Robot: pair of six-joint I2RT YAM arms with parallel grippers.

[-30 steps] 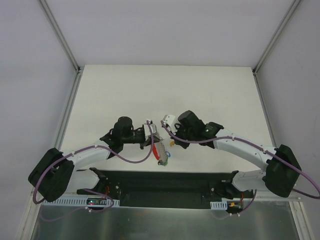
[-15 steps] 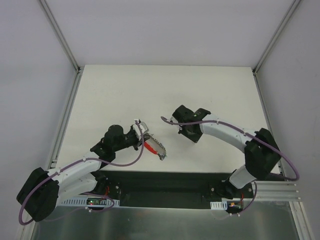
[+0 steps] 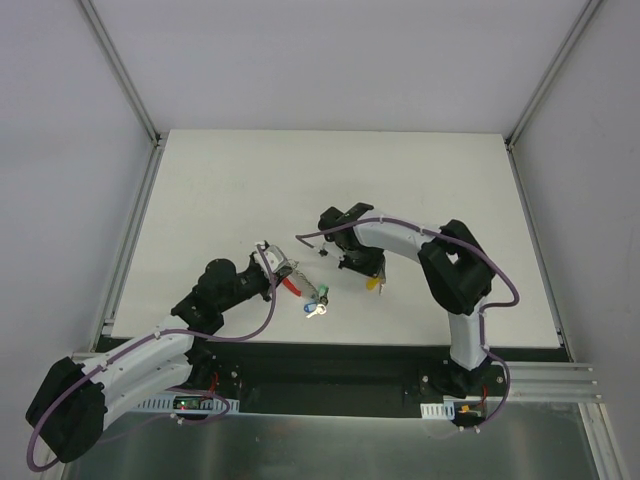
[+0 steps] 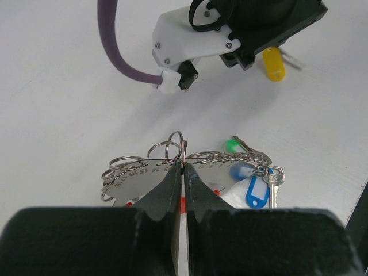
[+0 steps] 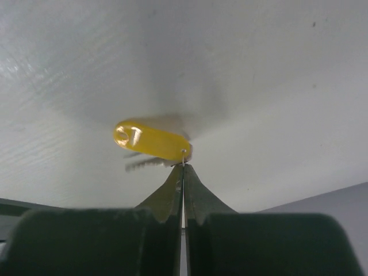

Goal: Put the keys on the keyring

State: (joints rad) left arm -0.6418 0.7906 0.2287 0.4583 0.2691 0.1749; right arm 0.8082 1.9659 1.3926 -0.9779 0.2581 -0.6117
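At the right fingers [image 5: 168, 192] hangs a blurred silver key [image 5: 150, 140], yellow-capped.

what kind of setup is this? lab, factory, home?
Looks like a lab robot cell, probably: white table, plain white panels in aluminium framing, two arms bolted to a black base rail.

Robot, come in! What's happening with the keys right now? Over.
Left fingers shut on the keyring, green key and blue key at its side. Right fingers shut on the yellow key, apart from the keyring. Nothing seen in the way.
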